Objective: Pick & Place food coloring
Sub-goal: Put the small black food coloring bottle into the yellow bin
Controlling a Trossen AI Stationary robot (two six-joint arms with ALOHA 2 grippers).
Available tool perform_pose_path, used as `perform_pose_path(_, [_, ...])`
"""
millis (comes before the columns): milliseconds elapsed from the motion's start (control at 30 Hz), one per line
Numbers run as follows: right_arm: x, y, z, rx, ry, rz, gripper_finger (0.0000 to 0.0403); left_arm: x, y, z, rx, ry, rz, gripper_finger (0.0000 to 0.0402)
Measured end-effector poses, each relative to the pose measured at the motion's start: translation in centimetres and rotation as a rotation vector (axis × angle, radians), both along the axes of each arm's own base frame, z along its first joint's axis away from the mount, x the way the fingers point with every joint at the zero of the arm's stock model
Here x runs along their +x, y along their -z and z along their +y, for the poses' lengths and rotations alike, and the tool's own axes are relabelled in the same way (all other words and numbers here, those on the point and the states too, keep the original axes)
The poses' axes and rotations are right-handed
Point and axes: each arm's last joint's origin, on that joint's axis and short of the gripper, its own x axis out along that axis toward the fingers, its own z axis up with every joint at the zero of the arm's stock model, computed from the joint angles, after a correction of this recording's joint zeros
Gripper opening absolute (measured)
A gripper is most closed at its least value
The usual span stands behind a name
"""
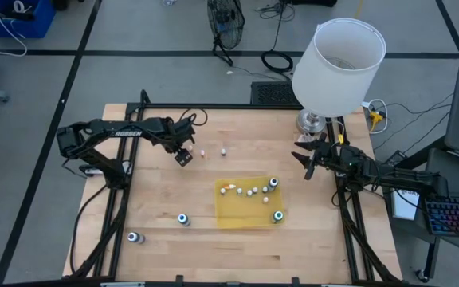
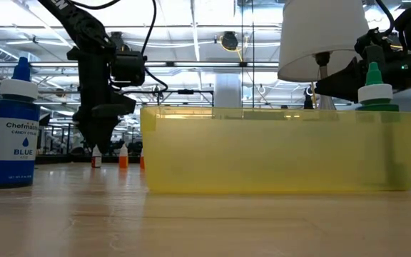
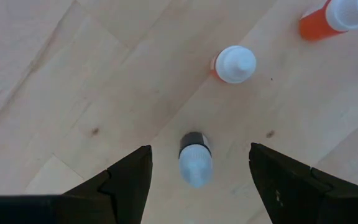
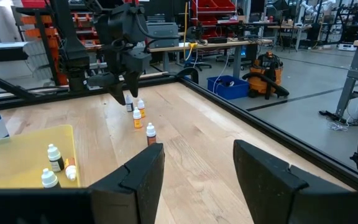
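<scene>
My left gripper [image 1: 183, 156] [image 3: 197, 186] points down over the far left part of the table, open. Its fingers stand on either side of a tiny dark-bodied, white-capped bottle [image 3: 195, 158] that stands upright on the wood, without touching it. Two orange dropper bottles [image 3: 234, 64] [image 3: 331, 15] stand just beyond it. In the low view the gripper [image 2: 97, 135] hangs over these small bottles [image 2: 123, 155]. Several dropper bottles [image 1: 249, 191] and two larger teal-topped bottles [image 1: 273, 182] [image 1: 278, 216] are in the yellow tray [image 1: 229, 215]. My right gripper [image 1: 305, 159] waits open by the lamp.
A white-shaded lamp [image 1: 337, 56] stands at the far right corner, close to my right arm. Two larger teal-topped bottles [image 1: 183, 218] [image 1: 134, 237] stand on the near left table; the low view shows one as a blue bottle [image 2: 13, 135]. One tiny bottle [image 1: 223, 150] stands apart.
</scene>
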Motion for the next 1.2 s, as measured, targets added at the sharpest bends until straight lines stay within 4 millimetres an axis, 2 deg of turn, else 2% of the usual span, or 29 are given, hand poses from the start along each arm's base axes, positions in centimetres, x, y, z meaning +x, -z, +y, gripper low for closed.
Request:
perform_pose_path(633, [0.0, 0.0, 0.0, 0.000, 0.000, 0.000, 0.0181, -0.2, 0.1, -0.1, -0.007, -0.003, 0.019, 0.0268])
perform_pose_path(900, [0.0, 0.0, 0.0, 0.000, 0.000, 0.000, 0.0181, 0.4, 1.8, 0.1, -0.040, 0.012, 0.078, 0.0269])
perform_pose_path(1200, [0.0, 0.0, 0.0, 0.000, 0.000, 0.000, 0.0181, 0.4, 1.9, 0.1, -0.035, 0.039, 0.076, 0.0269])
